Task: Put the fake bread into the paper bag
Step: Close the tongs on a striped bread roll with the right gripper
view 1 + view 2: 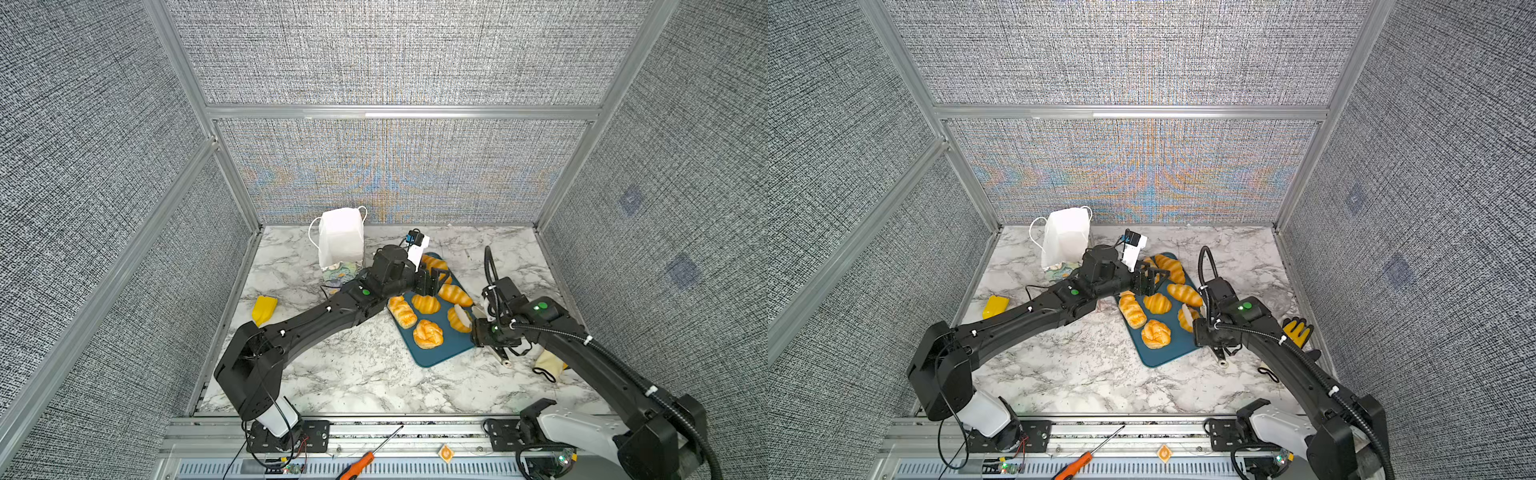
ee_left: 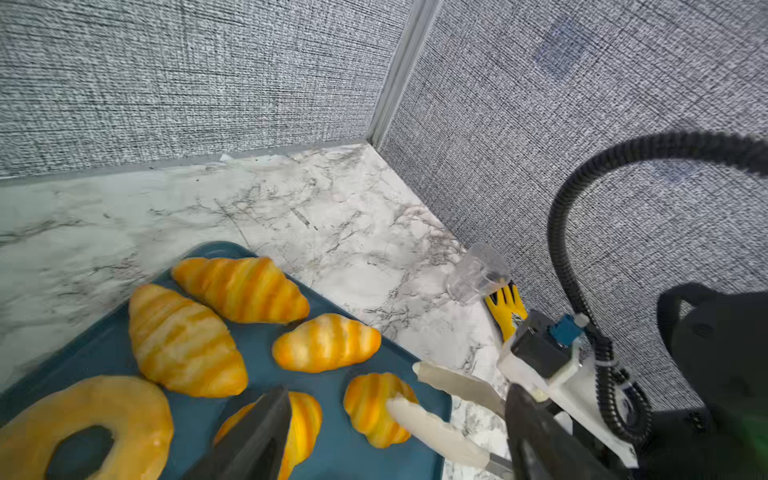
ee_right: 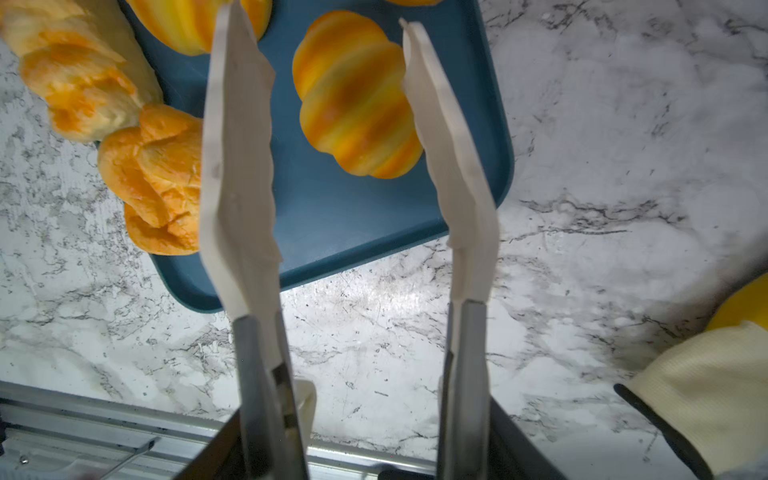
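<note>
Upright paper bag (image 1: 340,243), blue tray (image 1: 440,353) holding fake bread (image 1: 428,333)

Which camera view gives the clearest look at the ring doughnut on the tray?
The left wrist view: the ring doughnut lies large on the blue tray, hole plainly visible, though partly cropped by the frame. In both top views the left arm hides it. The right wrist view does not show it.

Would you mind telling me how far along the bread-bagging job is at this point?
No bread can be seen in the paper bag, though its inside is hidden. Seven pieces of fake bread show on the blue tray. The right hand is open around a ridged roll without gripping it; the left hand hovers open over the tray's far end. Every visible piece remains to be bagged.
</note>
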`<action>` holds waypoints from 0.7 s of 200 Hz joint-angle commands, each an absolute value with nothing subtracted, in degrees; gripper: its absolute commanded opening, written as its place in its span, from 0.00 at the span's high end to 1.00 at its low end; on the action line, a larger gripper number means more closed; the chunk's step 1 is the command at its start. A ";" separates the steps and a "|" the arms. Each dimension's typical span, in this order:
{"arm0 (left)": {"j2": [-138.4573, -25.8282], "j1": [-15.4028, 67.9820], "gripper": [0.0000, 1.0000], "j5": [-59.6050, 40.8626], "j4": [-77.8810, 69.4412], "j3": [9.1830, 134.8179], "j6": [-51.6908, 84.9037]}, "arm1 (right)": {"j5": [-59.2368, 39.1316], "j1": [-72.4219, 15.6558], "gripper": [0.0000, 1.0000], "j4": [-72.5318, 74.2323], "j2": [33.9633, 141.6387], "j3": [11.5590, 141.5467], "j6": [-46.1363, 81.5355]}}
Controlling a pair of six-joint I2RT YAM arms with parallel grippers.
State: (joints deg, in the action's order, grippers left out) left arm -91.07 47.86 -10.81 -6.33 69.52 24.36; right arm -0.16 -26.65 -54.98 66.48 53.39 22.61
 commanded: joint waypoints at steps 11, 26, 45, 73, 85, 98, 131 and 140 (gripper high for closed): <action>-89.11 48.28 0.14 -6.01 -4.13 69.19 22.55 | 2.01 -27.69 0.34 -54.15 68.79 53.48 23.53; -88.23 48.26 0.12 -4.96 -4.13 68.61 22.26 | 2.20 -27.82 0.33 -53.77 70.35 53.44 23.30; -87.56 48.25 0.10 -4.39 -3.89 68.25 22.15 | 2.34 -28.24 0.32 -53.40 71.94 53.44 23.12; -87.55 48.27 0.01 -4.04 -3.45 68.12 22.14 | 4.88 -28.64 0.31 -53.45 73.64 53.44 22.86; -87.42 48.25 0.01 -3.87 -3.60 67.95 22.09 | 5.21 -28.65 0.31 -52.99 74.15 53.44 22.44; -87.34 48.24 0.01 -3.79 -3.78 67.79 22.11 | 4.36 -28.90 0.31 -52.14 74.65 53.47 22.11; -87.14 48.25 0.01 -3.43 -3.52 67.70 21.95 | 4.13 -30.28 0.31 -53.69 75.73 53.70 21.74; -87.10 48.25 0.01 -3.43 -3.44 67.53 21.82 | 4.15 -30.80 0.32 -54.37 75.52 53.61 21.71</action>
State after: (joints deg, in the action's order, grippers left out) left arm -87.66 48.27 -4.38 -3.05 67.90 22.52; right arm 3.95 -29.78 -52.62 75.70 53.36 22.02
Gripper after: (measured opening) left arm 0.990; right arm 0.687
